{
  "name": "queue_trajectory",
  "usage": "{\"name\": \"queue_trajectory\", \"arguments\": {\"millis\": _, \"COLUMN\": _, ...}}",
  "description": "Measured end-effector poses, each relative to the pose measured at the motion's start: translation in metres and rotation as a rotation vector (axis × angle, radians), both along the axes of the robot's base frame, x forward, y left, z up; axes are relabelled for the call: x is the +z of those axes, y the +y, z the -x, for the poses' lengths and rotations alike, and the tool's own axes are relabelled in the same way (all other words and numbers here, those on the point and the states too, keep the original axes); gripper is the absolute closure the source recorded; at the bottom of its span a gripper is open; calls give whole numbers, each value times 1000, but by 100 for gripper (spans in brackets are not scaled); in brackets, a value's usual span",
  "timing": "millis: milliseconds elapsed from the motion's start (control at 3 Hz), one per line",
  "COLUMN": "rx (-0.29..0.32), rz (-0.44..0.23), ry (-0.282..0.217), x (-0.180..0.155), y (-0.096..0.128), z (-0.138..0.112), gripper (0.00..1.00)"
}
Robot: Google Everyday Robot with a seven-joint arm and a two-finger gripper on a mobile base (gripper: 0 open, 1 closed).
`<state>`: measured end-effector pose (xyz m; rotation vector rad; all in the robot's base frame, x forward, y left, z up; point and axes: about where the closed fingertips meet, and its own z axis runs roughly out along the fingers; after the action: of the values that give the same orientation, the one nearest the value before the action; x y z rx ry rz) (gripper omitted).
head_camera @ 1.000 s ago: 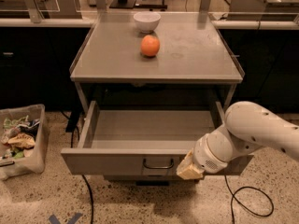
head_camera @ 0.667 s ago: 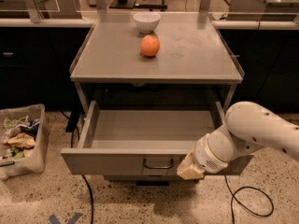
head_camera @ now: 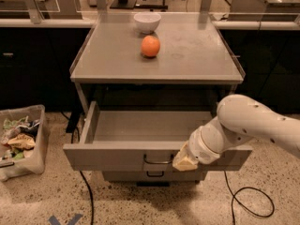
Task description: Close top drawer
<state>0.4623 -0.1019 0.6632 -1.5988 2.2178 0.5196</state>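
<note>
The top drawer (head_camera: 112,156) is a wide, shallow grey metal drawer, pulled far out of the grey cabinet and empty inside. Its flat front panel carries a small dark loop handle (head_camera: 157,161) at the centre. My gripper (head_camera: 184,162) comes in from the right on a white arm and sits against the drawer's front panel, just right of the handle. A narrower drawer front with a similar handle (head_camera: 154,174) shows below.
An orange (head_camera: 150,46) and a white bowl (head_camera: 147,21) stand on the cabinet top (head_camera: 197,55). A bin of trash (head_camera: 18,142) sits on the floor at the left. Black cables (head_camera: 253,200) lie on the speckled floor.
</note>
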Motion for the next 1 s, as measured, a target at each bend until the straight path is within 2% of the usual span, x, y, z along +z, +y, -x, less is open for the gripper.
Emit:
{"name": "queue_trajectory", "arguments": {"millis": 333, "rx": 14, "rz": 2, "ry": -36, "x": 8, "y": 10, "z": -20, "gripper": 100}}
{"name": "queue_trajectory", "arguments": {"millis": 667, "rx": 13, "rz": 1, "ry": -37, "x": 8, "y": 10, "z": -21, "gripper": 100}}
{"name": "queue_trajectory", "arguments": {"millis": 1000, "rx": -99, "rz": -145, "ry": -59, "x": 15, "y": 2, "z": -46, "gripper": 100}}
